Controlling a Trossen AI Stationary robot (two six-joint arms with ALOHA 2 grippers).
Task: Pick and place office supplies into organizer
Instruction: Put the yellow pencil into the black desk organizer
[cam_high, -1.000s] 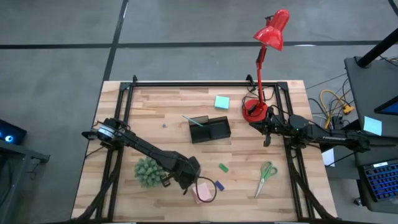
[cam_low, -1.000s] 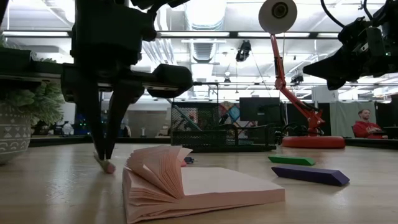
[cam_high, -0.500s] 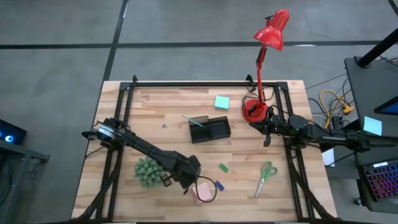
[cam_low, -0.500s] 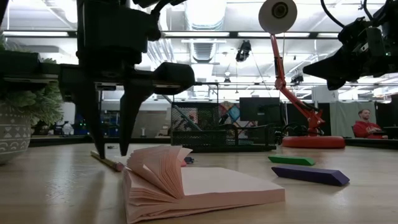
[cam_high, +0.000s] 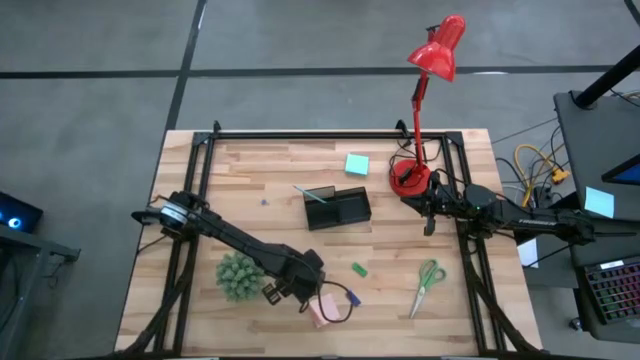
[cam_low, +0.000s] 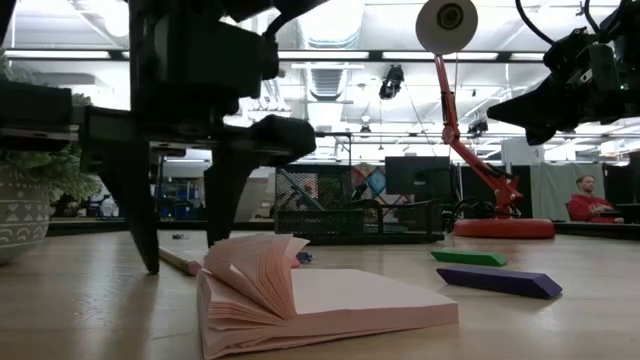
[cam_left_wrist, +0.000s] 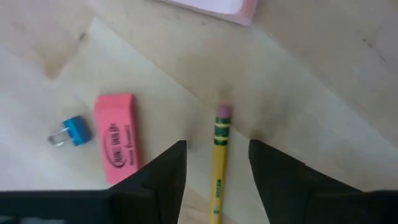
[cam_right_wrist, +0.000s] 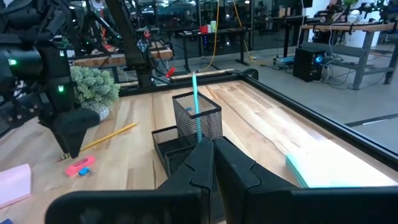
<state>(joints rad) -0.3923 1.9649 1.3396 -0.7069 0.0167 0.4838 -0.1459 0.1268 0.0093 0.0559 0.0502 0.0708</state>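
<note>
1. Wooden bench (cam_high: 250, 180) in an open lab; red desk lamp (cam_high: 430, 60) at the far right corner, potted plant ball (cam_high: 238, 275) near the left front.
2. Left end effector (cam_left_wrist: 214, 163) hovers low over the yellow pencil (cam_left_wrist: 219, 168), fingers part open, one on each side of the shaft, not touching it. Nothing held.
3. Pencil lies flat on the bench, eraser end toward the pink sticky-note pad (cam_low: 320, 300), with a pink eraser (cam_left_wrist: 115, 145) and a small blue binder clip (cam_left_wrist: 67, 132) just beside it.
4. Handling guess: pencil is light, stiff, thin, and likely to roll or skid under a one-sided push. Best grip is across the shaft, fingers squared to it, close to the bench, somewhere mid-length so it doesn't tip when lifted.
5. Organizer (cam_high: 337, 207) sits mid-bench, well apart from the pencil; a thin teal pen (cam_right_wrist: 196, 106) already stands in its mesh cup.
6. Right end effector (cam_right_wrist: 208, 155) is closed and empty, parked by the lamp base, pointing at the organizer.
7. Scissors (cam_high: 428, 283) and green eraser (cam_high: 358, 268) lie loose toward the front right.
</note>
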